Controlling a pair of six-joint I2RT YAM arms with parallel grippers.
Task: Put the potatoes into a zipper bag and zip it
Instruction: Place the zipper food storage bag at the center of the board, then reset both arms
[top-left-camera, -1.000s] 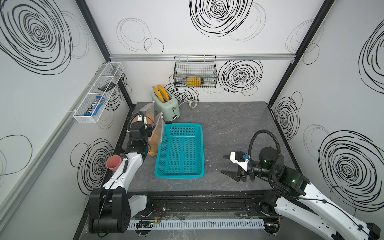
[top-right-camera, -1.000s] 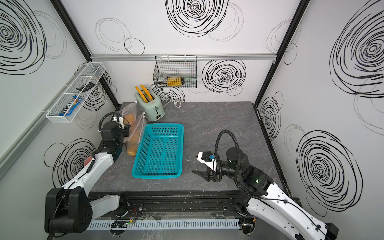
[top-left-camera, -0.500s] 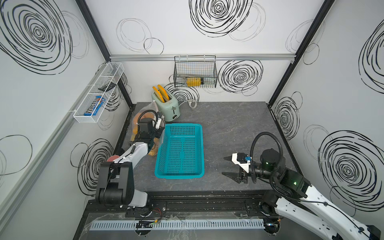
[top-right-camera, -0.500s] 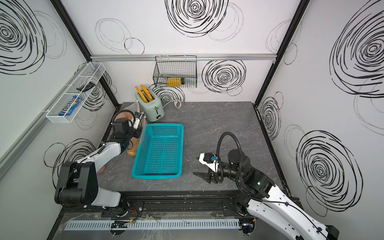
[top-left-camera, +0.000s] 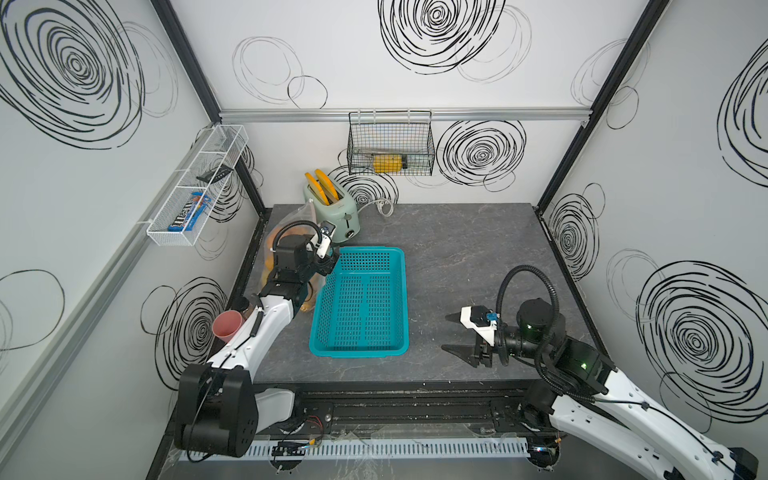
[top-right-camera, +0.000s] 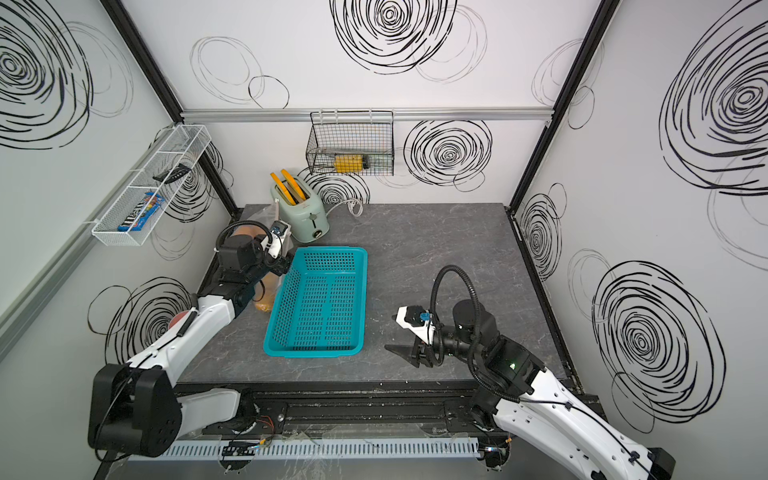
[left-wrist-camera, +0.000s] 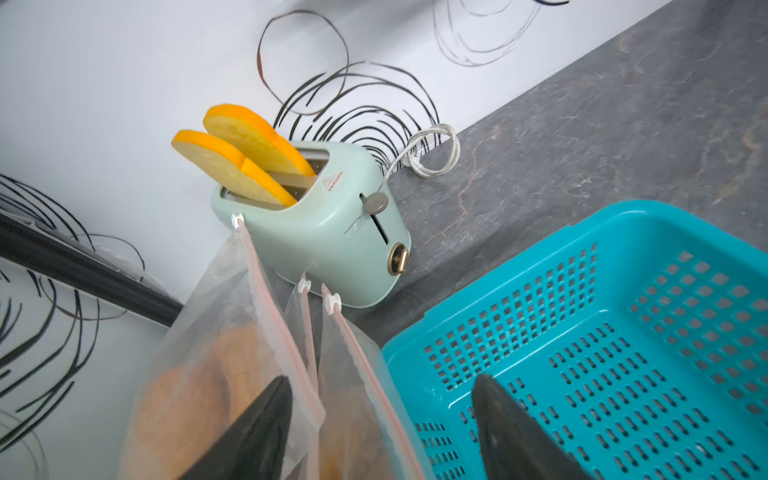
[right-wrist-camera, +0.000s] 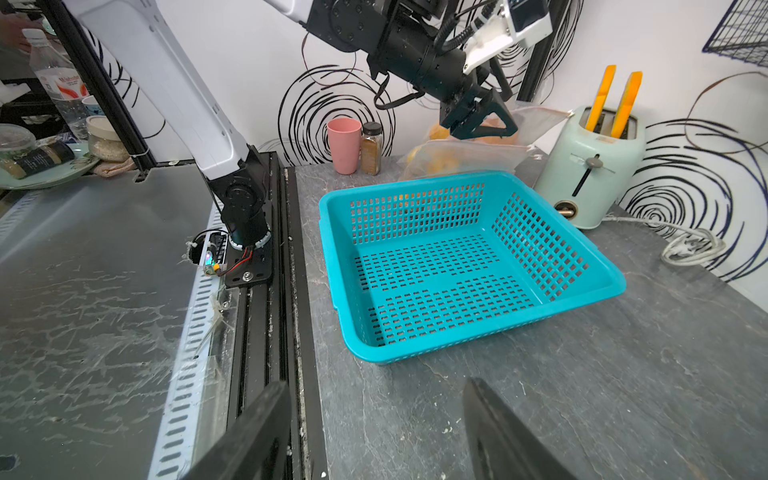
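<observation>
On the left wall hangs a white wire shelf (top-left-camera: 195, 195) with a blue candy pack (top-left-camera: 189, 214) in it. Below, at the left edge of the grey stone-patterned tabletop (top-left-camera: 457, 249), a pink plastic cup (right-wrist-camera: 344, 145) stands just beside a small glass spice jar (right-wrist-camera: 371, 147) with a black cap.

Next come the clear plastic zipper bags (left-wrist-camera: 232, 299) with pink zip strips and white sliders. They are slumped just beside the basket's left wall, with the sliders at the toaster end. The orange-brown oval potatoes (left-wrist-camera: 187, 395) are inside them and show through the film. The left hand (left-wrist-camera: 380, 378) hovers over the bags with its black fingers (left-wrist-camera: 266, 415) spread wide, gripping nothing. One zip strip runs beneath the gap.

Behind the bags a mint-green two-slot toaster (top-left-camera: 334, 212) stands near the back wall, two orange toast slices (top-left-camera: 322, 189) sticking up from it. A teal perforated plastic basket (top-left-camera: 357, 352) sits mid-tabletop. Above it, on the back wall, hangs a black wire basket (top-left-camera: 390, 141) with something yellow inside.

Off to the right, well apart from the teal basket, the right hand (top-left-camera: 445, 332) hangs high over the tabletop, its jaws open and holding nothing.
</observation>
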